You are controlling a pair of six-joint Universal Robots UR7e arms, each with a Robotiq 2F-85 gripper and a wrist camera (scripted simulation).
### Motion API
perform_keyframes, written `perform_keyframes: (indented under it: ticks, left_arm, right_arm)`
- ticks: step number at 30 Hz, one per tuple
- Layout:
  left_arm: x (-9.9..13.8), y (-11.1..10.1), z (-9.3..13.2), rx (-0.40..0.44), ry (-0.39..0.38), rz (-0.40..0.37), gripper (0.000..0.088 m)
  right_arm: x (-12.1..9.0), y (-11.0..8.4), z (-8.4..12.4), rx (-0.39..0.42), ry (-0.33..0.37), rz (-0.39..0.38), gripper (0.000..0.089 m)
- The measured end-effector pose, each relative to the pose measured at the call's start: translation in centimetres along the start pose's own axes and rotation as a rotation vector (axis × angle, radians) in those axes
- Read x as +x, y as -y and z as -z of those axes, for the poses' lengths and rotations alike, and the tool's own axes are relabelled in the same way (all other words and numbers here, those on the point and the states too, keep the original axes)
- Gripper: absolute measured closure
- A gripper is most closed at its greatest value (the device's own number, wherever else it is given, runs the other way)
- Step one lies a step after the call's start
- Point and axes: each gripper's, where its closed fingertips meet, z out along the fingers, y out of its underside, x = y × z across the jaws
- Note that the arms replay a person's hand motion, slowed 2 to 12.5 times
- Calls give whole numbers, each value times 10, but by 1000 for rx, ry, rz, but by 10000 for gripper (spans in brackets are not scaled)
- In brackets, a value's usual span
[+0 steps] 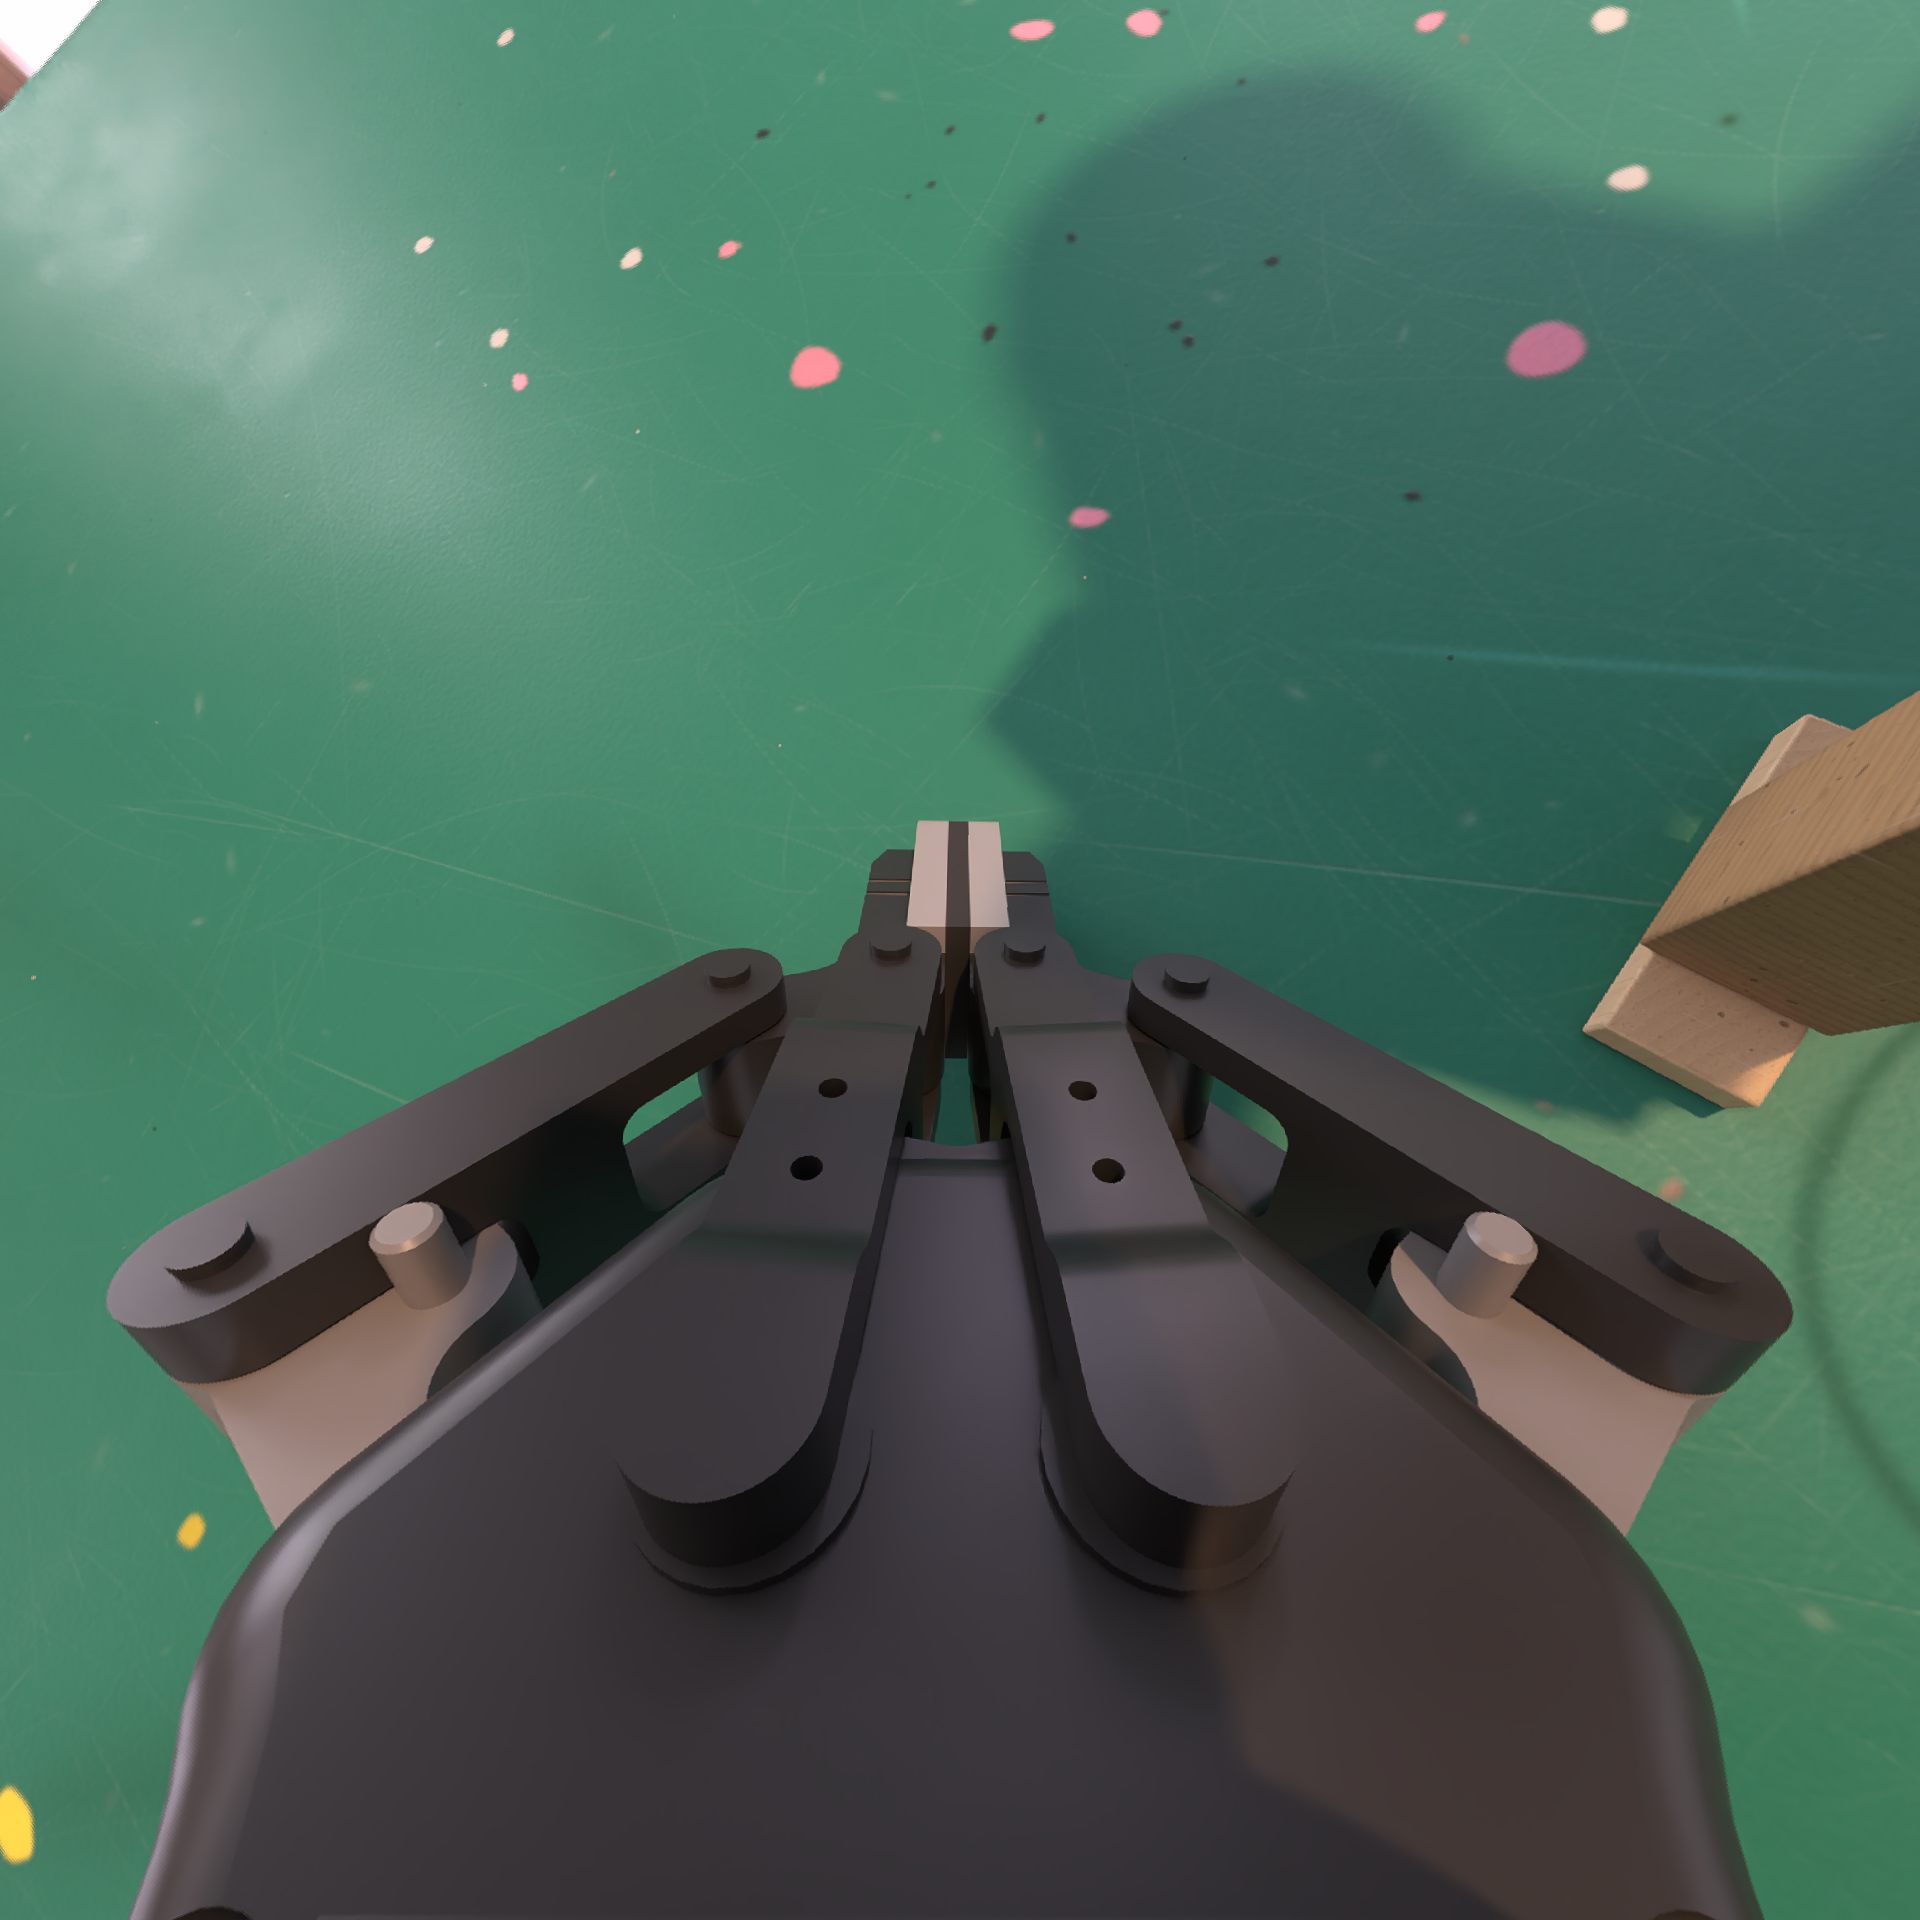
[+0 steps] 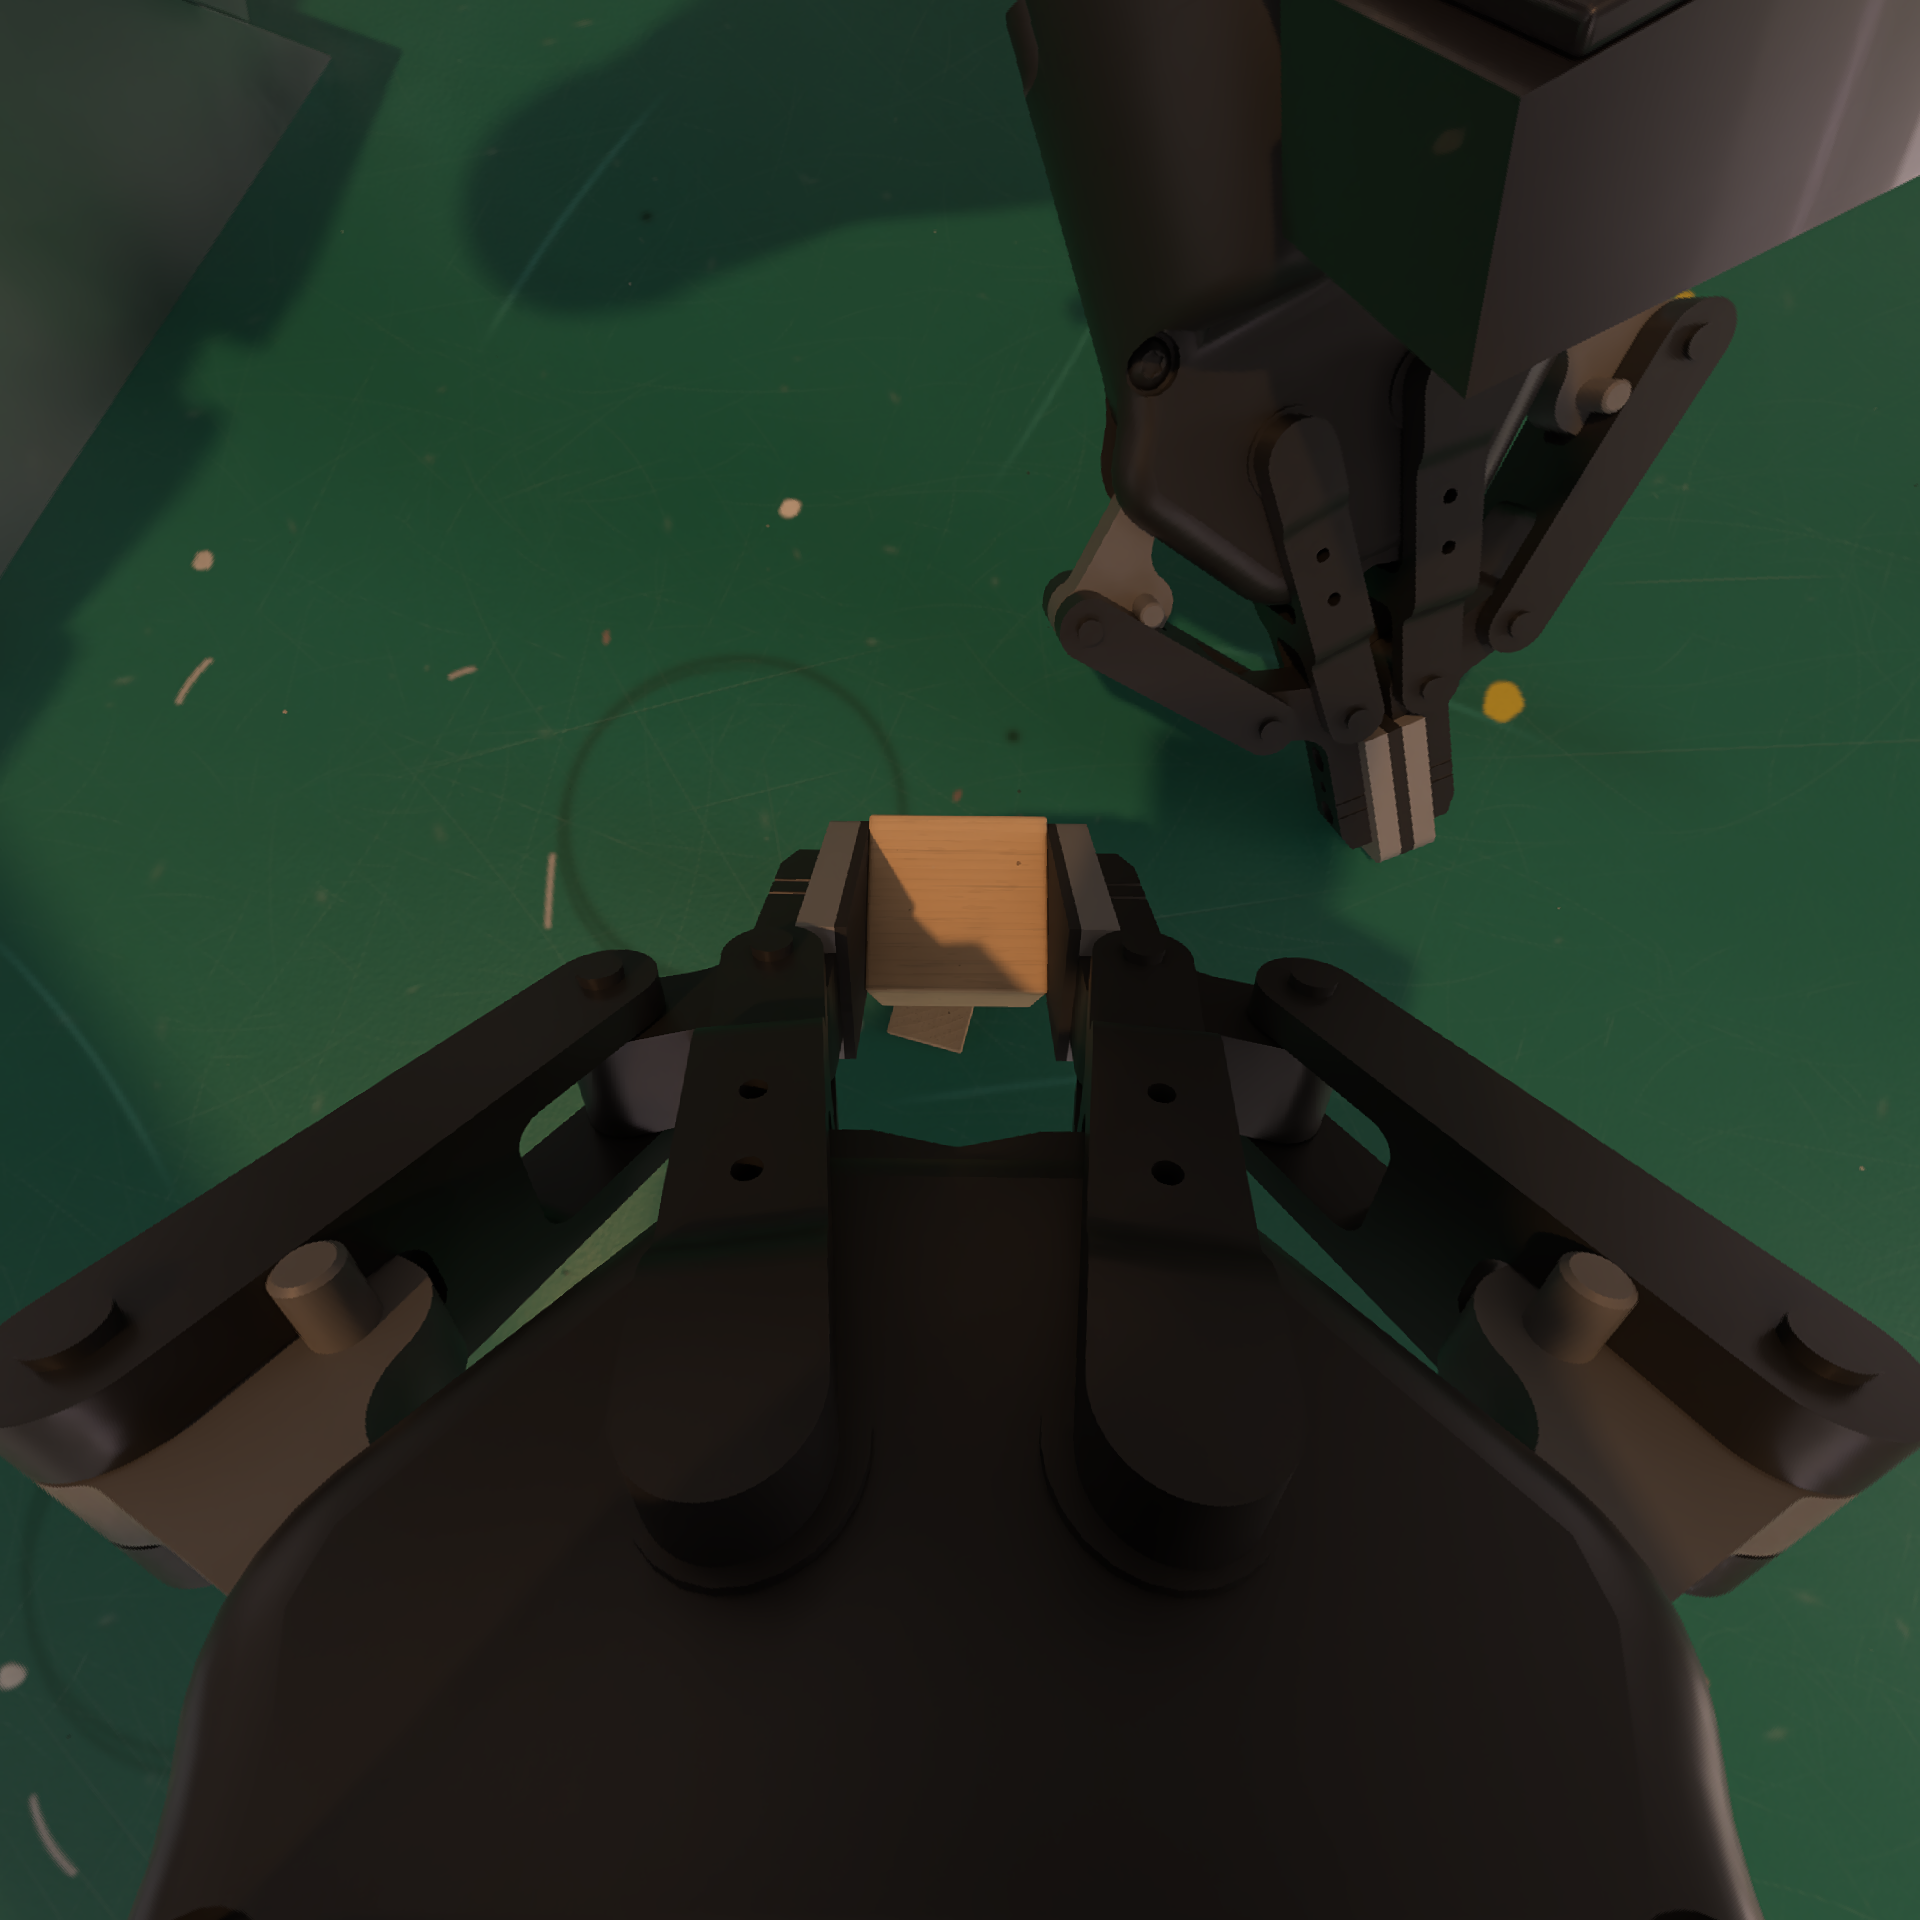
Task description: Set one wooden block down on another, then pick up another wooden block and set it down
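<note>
My right gripper (image 2: 956, 868) is shut on a light wooden block (image 2: 956, 904), with a pad on each side of it. A second wooden block (image 2: 930, 1029) lies flat on the green table directly under it. In the left wrist view the held block (image 1: 1808, 894) sits across the lower block (image 1: 1694, 1023) at the right edge; I cannot tell whether they touch. My left gripper (image 1: 957, 862) is shut and empty, hovering over bare table to the left of the blocks. It also shows in the right wrist view (image 2: 1397, 821).
The green table (image 1: 623, 623) is speckled with pink, white and yellow paint spots. Its edge shows at the far top left (image 1: 21, 62). A dark grey slab (image 2: 125, 260) stands at the top left of the right wrist view.
</note>
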Motion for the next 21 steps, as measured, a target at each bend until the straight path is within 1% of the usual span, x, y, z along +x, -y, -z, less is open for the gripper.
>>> perform_keyframes:
  ticks: [21]
  left_arm:
    - [0, 0, 0, 0, -2, 2, 882]
  right_arm:
    - [-2, 0, 0, -5, -6, 29, 608]
